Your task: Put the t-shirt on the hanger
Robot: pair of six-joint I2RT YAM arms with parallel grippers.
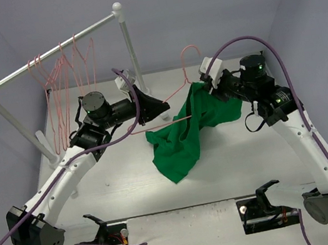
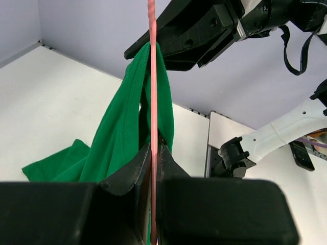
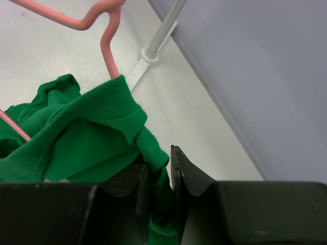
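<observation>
The green t-shirt (image 1: 185, 134) hangs from mid-air down onto the table, bunched. A pink wire hanger (image 1: 186, 74) is held above the table, its hook up at centre, its lower bar running left. My left gripper (image 1: 160, 107) is shut on the hanger's wire (image 2: 152, 102), which passes between its fingers. My right gripper (image 1: 211, 85) is shut on the t-shirt's ribbed collar edge (image 3: 153, 153), lifted next to the hanger's neck (image 3: 108, 51). The shirt (image 2: 127, 127) hangs from my right gripper beside the hanger's wire in the left wrist view.
A white rack (image 1: 50, 53) with round knobs stands at the back left, holding several more pink hangers (image 1: 62, 83). Its right post (image 1: 132, 52) stands close behind my left gripper. Two black stands (image 1: 102, 238) (image 1: 264, 203) sit at the near edge.
</observation>
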